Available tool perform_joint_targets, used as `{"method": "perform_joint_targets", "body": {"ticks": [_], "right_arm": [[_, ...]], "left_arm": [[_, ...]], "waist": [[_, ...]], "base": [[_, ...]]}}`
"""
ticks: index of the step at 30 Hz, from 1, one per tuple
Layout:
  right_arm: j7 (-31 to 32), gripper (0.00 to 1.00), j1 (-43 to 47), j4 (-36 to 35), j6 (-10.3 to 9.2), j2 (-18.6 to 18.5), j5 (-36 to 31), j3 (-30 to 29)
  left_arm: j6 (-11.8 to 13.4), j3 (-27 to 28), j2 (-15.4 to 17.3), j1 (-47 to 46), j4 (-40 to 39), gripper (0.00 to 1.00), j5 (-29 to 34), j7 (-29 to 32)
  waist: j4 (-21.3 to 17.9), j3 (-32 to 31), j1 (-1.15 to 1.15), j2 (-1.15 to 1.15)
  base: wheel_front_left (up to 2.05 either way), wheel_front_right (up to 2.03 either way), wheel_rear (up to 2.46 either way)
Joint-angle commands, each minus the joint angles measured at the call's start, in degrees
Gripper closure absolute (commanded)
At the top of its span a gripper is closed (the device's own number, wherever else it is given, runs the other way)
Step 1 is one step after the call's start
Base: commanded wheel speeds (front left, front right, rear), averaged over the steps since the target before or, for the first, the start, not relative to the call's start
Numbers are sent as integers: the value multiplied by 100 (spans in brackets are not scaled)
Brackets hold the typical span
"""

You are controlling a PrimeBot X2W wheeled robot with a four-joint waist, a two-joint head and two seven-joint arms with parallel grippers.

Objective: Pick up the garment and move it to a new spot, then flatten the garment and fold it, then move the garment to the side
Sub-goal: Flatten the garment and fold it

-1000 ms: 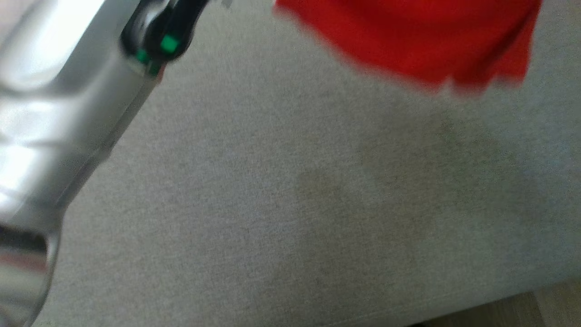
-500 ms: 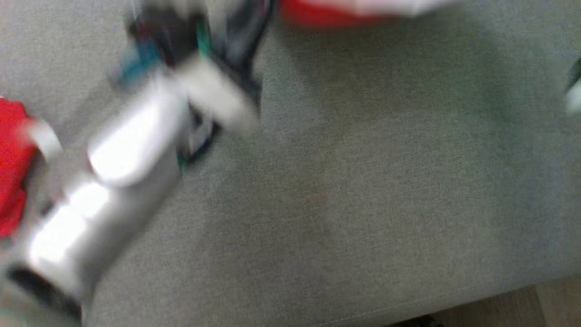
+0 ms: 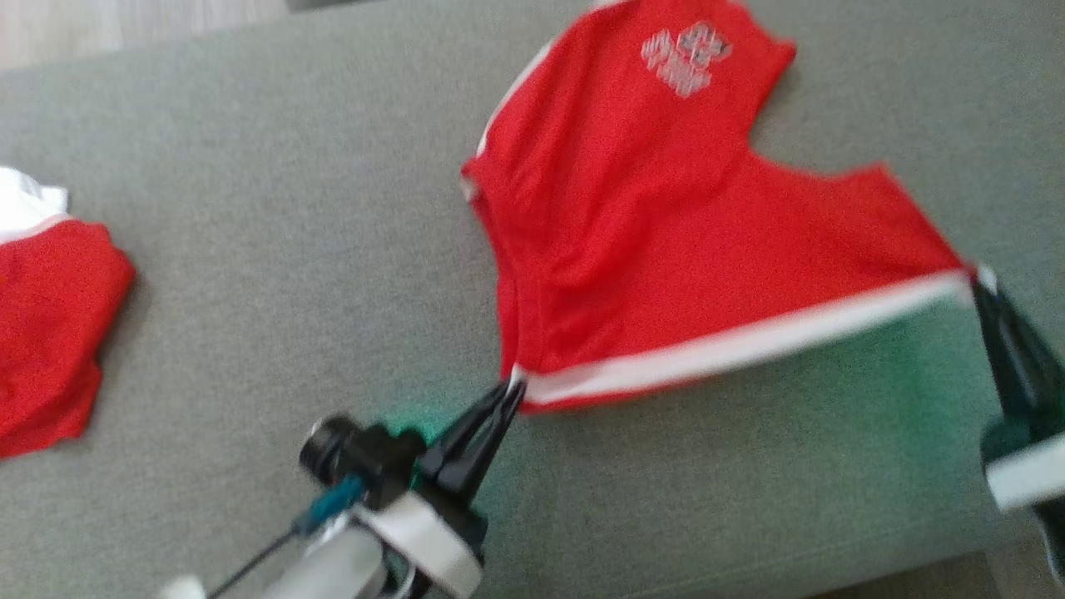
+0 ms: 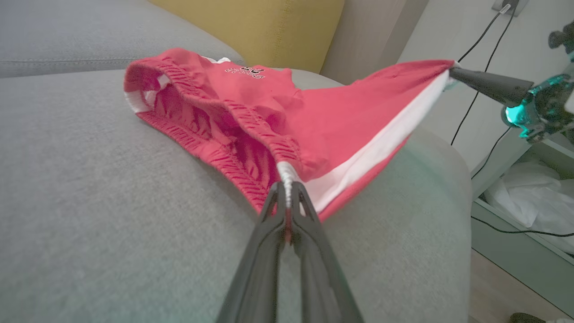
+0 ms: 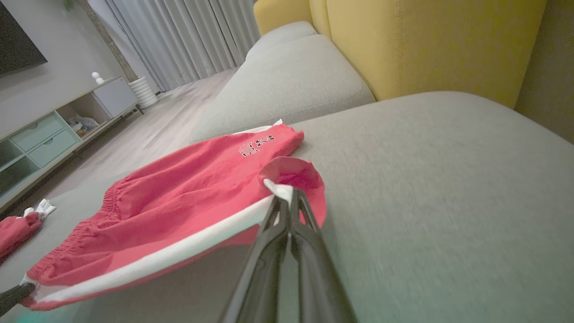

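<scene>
Overhead, left end effector [image 3: 513, 387] and right end effector [image 3: 976, 279] clamp shorts [image 3: 666, 233]; wrist views add yellow backrest [image 5: 426, 45].

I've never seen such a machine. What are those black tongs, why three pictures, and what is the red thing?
It is a two-armed robot. One picture looks down from a camera on its head; the other two come from cameras on its wrists, looking along each arm's dark fingers. The left gripper is shut on one corner of the red shorts, the right gripper on the other end of the white stripe, stretching that edge between them over the grey sofa seat. A second red garment lies to the robot's left.
</scene>
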Motion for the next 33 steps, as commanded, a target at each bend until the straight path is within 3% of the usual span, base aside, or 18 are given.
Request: {"method": "perform_joint_targets", "body": {"ticks": [1,9,13,22,33], "right_arm": [[-37,100,277,-252,-4,-340,66,-97],[-17,100,1706,-1428,-4,-421,343,-1208],[275,100,1665,-1602,-4,-284,352,-1714],[1227,100,117,-1132,-4,-29,236,-1711],[2067,100,-2316,234,-4,-55,186,-779]], "left_arm": [[53,267,188,97,-254,100,59,-46],[354,603,717,933,-1253,100,-63,-46],[292,725,576,829,-1735,100,-402,59],[219,856,-86,-322,-1529,100,-581,439],[429,1089,-813,-1598,-460,100,-631,696]], "waist": [[10,-198,2,0],[97,-396,2,0],[167,-363,2,0],[406,94,2,0],[742,738,2,0]], "base": [[0,0,0],[0,0,0],[0,0,0],[0,0,0],[0,0,0]]}}
